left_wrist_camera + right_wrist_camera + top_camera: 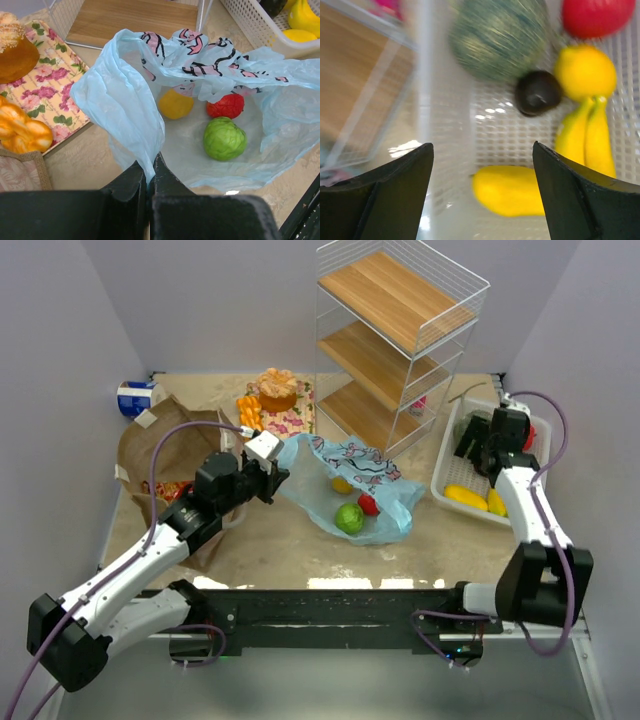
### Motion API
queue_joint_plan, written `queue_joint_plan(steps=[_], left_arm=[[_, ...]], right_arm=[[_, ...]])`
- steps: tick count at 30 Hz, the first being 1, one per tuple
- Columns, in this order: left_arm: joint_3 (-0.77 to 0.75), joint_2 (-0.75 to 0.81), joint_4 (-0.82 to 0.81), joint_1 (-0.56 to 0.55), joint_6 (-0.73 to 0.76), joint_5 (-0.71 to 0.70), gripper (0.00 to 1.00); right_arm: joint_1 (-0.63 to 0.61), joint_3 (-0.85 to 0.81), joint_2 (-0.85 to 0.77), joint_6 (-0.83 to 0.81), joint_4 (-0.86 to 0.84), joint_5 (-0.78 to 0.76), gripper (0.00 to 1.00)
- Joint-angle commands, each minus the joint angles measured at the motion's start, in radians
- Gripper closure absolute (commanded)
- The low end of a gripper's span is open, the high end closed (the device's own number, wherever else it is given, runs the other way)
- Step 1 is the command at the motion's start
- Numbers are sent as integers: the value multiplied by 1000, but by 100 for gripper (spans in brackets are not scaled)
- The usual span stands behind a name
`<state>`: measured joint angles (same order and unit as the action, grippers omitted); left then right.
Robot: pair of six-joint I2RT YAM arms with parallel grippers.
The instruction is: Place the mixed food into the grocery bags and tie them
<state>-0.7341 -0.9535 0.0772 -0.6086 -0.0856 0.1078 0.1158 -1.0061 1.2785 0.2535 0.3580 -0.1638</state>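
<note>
Sagging light-blue bag (120,105) (left tool (151,167) pinching it) half-veils a yellow fruit (175,106).

The left pincer (150,174) clamps the light-blue bag (120,105), which holds green fruit (224,138), red fruit (226,106) and yellow fruit (175,103).

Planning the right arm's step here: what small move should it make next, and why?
Probably lower the right pincer onto the dark round fruit beneath it in the white basket and close. Its jaws stand open and empty, while the left pincer holds the blue bag by its edge.
</note>
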Motion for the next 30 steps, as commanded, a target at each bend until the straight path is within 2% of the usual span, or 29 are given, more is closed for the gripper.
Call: queue_joint_plan(steps=[1, 10, 17, 20, 23, 24, 26, 28, 29, 30], left_arm=[[-4, 30, -25, 6, 7, -5, 100], [-4, 32, -28, 6, 6, 9, 100], [-2, 35, -30, 6, 10, 4, 100], [-2, 32, -27, 7, 10, 7, 100], [-2, 32, -30, 6, 10, 7, 100], [-2, 32, -31, 7, 10, 7, 100], [-1, 29, -31, 6, 10, 10, 100], [-2, 21, -33, 6, 10, 16, 100], [-4, 19, -33, 6, 10, 18, 100], [-4, 15, -33, 6, 10, 20, 100]], right_arm=[[50, 34, 97, -14, -96, -54, 18], [81, -74, 385, -109, -148, -180, 16], [91, -109, 484, -161, -223, -177, 16], [91, -108, 495, -165, -235, -160, 24], [90, -56, 423, -145, -251, -132, 45], [84, -42, 350, -135, -248, -106, 49], [61, -2, 264, -115, -229, -111, 56], [-17, 24, 101, -106, -199, -157, 57], [-62, 46, 35, -109, -191, -183, 57], [-173, 56, -22, -111, -183, -227, 58]])
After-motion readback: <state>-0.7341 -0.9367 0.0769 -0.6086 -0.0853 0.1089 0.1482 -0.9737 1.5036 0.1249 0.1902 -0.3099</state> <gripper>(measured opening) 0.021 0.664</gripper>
